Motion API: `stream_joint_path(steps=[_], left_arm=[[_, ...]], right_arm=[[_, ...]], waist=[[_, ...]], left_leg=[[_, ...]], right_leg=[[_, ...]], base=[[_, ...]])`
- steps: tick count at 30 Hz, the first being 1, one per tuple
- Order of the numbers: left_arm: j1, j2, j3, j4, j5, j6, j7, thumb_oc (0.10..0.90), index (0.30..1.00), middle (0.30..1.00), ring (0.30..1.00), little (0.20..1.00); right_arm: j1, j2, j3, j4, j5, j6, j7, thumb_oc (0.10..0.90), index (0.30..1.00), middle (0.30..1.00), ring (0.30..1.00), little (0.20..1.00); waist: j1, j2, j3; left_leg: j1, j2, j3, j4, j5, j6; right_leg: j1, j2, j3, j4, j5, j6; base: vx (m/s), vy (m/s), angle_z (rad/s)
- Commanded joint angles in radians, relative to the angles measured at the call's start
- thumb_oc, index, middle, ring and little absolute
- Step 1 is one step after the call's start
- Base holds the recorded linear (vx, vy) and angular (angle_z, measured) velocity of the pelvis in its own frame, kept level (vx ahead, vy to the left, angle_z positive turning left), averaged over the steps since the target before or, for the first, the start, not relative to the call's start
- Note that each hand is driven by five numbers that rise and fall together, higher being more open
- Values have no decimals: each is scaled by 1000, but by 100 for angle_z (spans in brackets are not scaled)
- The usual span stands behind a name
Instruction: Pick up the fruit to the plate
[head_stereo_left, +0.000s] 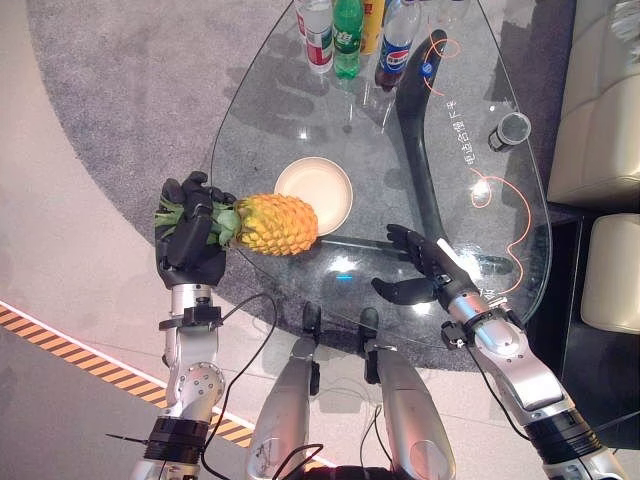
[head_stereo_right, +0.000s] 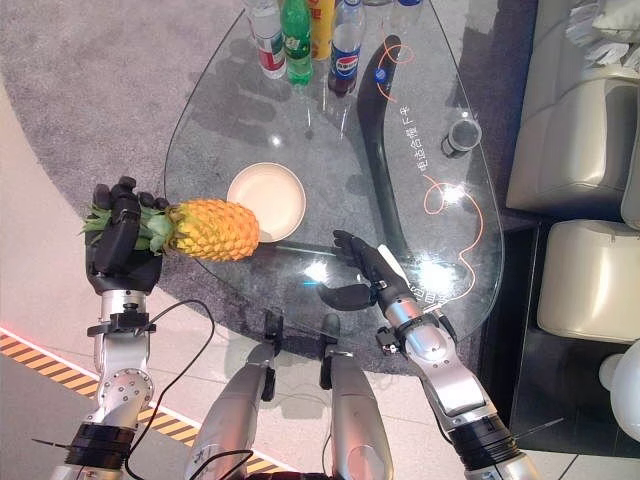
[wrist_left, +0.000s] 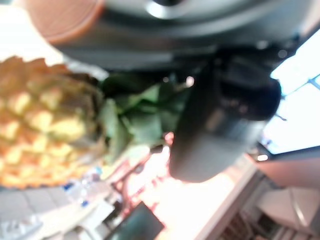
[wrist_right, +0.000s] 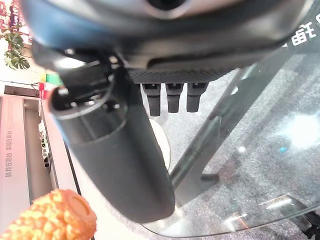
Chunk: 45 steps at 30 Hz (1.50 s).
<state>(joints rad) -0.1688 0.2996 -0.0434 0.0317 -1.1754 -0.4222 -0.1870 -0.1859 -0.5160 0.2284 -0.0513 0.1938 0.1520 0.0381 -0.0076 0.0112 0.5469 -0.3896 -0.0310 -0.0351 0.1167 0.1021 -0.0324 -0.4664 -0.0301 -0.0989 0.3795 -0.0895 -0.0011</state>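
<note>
The left robot hand (head_stereo_left: 188, 245) is clamped round the leafy crown of the pineapple (head_stereo_left: 276, 223), held level at the near-left edge of the glass counter (head_stereo_left: 400, 200); its long axis points toward the plate (head_stereo_left: 314, 192), which lies just beyond the fruit's far end. The right robot hand (head_stereo_left: 425, 262) hangs slack-fingered, farther off. The Pepsi label can be made out, but the counter lettering is hard to read

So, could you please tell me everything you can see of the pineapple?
The pineapple is whole, with a knobbly yellow-orange body and a green leafy crown. It lies sideways, crown toward the robot's left, where the left hand curls round the leaves. Its body reaches over the glass table's near-left edge, its butt end beside the cream plate.
</note>
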Motion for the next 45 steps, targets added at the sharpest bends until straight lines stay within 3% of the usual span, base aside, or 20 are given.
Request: stream_joint_path(steps=[1,11,21,35,45], left_arm=[[-79,25,35,-166,75,-83,-55,100,300,300,300,200],[-93,44,42,-172,170,-120,-11,100,300,300,300,200],[-158,74,29,-132,445,-184,235,100,300,300,300,200],[-302,118,0,-34,766,-198,555,100,300,300,300,200],[-411,139,-36,53,874,-240,657,100,300,300,300,200]], right_arm=[[-53,-14,4,-93,-20,-49,3,800,900,900,900,900],[-58,-12,19,-83,-5,-32,11,800,900,900,900,900],[-114,0,78,-54,23,20,34,800,900,900,900,900],[-208,1,183,0,74,126,83,800,900,900,900,900],[-273,5,264,56,135,186,119,800,900,900,900,900]], waist=[[-23,-19,-27],[-23,-17,-27],[-25,-18,-27],[-46,-24,-27],[-63,-24,-27]], left_leg=[[21,-38,23,134,-127,2],[17,-40,22,141,-127,0],[-21,-43,23,155,-124,-1],[-118,-40,52,186,-123,-5],[-184,-41,67,205,-120,-10]], right_leg=[[91,12,29,-120,52,44],[88,14,38,-114,50,43],[45,14,47,-97,51,45],[-70,16,74,-60,62,51],[-141,22,95,-50,73,52]], base=[[0,0,0],[0,0,0],[0,0,0],[-5,33,-4],[0,48,-7]])
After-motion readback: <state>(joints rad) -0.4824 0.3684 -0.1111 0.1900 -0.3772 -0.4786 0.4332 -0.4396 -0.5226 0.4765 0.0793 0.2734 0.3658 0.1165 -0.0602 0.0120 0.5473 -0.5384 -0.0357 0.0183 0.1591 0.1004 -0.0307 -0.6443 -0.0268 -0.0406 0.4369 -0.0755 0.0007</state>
